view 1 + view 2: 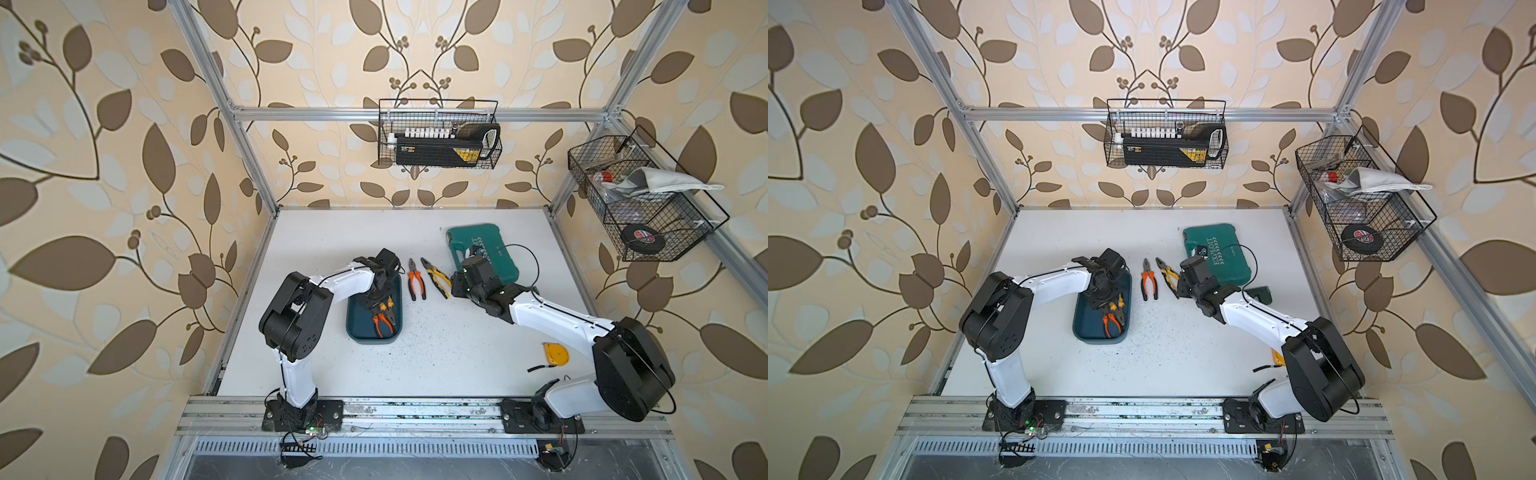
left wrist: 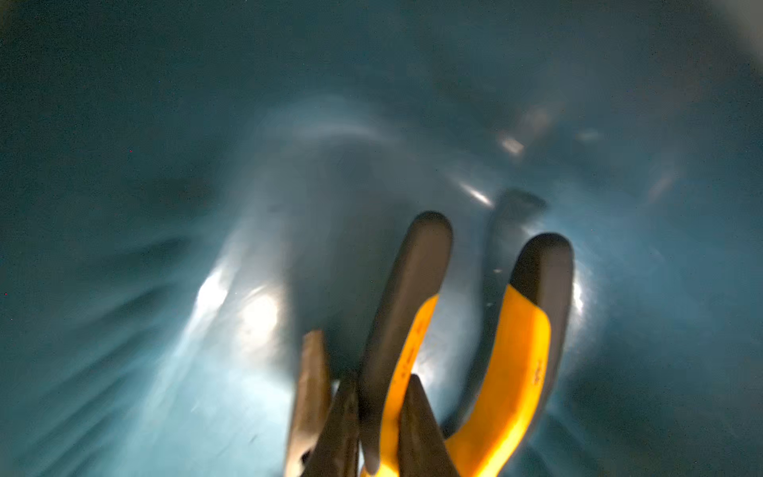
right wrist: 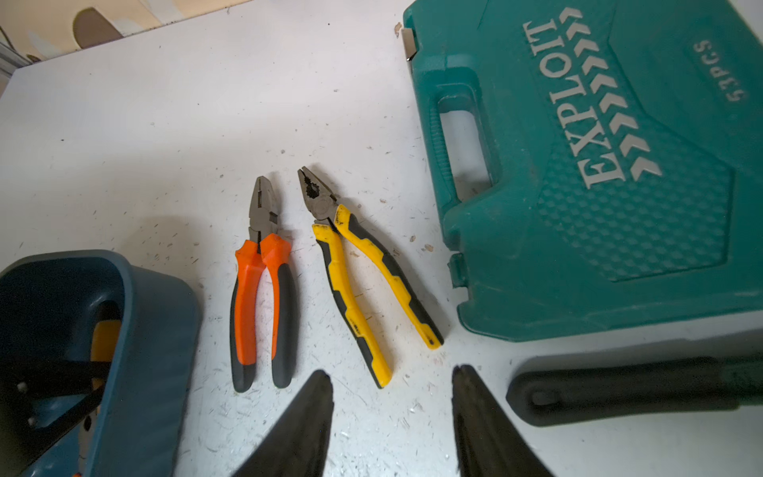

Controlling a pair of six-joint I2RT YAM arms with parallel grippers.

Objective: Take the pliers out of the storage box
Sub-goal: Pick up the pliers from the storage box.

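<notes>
The storage box is a dark teal tray at the table's left-centre. In it lie orange-handled pliers and yellow-handled pliers. My left gripper reaches down into the box and is shut on one yellow-and-black handle. Two more pliers lie on the table right of the box, an orange pair and a yellow pair. My right gripper hovers open just behind the yellow pair's handle ends, holding nothing.
A green EXPLOIT tool case lies at the back right, close beside my right arm. A black-handled tool lies near the right fingers. A yellow tape measure sits front right. Wire baskets hang on the walls.
</notes>
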